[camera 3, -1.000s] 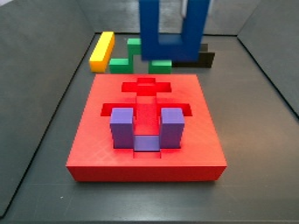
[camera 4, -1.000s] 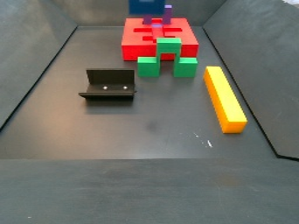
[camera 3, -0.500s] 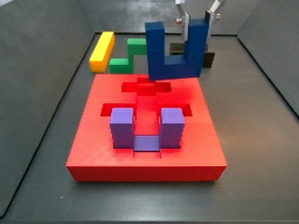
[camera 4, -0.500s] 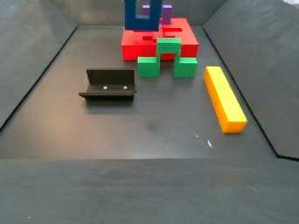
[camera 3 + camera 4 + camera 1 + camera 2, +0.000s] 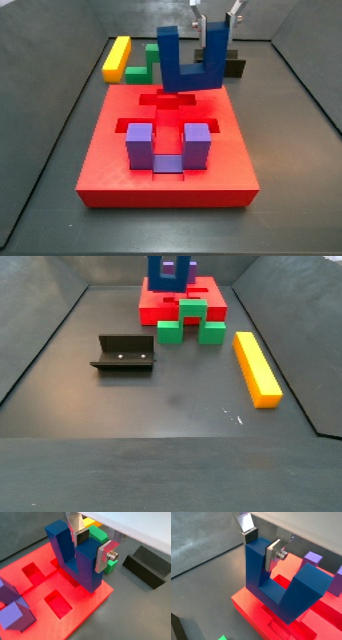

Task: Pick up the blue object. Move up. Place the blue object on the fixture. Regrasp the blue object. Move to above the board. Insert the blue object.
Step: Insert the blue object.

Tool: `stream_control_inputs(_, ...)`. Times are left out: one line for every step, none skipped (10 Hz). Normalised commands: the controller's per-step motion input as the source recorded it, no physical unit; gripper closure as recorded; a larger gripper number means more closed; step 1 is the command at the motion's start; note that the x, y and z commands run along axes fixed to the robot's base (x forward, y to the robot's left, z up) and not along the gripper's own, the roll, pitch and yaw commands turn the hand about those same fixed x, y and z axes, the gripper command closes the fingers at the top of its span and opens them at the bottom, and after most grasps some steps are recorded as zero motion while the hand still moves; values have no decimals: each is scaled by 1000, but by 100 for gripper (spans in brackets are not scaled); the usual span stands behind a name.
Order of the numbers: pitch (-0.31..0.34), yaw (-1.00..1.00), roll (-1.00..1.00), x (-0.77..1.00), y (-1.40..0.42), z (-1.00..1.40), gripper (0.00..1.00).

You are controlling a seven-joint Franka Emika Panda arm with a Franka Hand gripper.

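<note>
Blue object (image 5: 79, 561): matt plastic, faintly grained faces, clamped between my gripper (image 5: 92, 543) over the board's far end.
My fingers (image 5: 273, 555): flat bright silver metal plates with a screw head, dark matt pads.
Board (image 5: 221, 165): red matt plastic, fine layered texture on its top in a wrist view.
Purple block (image 5: 166, 148), seated in the board: matt plastic, slightly paler on its top faces.
Green block (image 5: 191, 322) and yellow bar (image 5: 257, 368), beside the board: matt plastic.
Fixture (image 5: 124, 353), well apart from the board: black, dull finish.
Floor (image 5: 160, 396) under the board: dark grey, smooth, faint sheen.
</note>
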Motion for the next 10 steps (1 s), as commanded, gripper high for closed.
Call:
stream_control_inputs(500, -251, 216, 0, -3, 20, 100)
stream_control_inputs(231, 0, 21, 266, -29, -11, 100)
stream_control_inputs(11, 0, -31, 57, 0, -11, 100)
stream_control_inputs(0, 71, 0, 0, 0, -66, 100)
stream_control_inputs(0, 286, -51, -143, 0, -71, 100)
stream_control_inputs(-20, 326, -70, -166, 0, -9, 100)
stream_control_inputs(-80, 263, -117, -249, 0, -120, 100)
stream_control_inputs(-66, 89, -111, -220, 0, -111, 100)
stream_control_inputs(0, -186, -77, -214, 0, -83, 100)
stream_control_inputs(0, -391, -94, -223, 0, -126, 100)
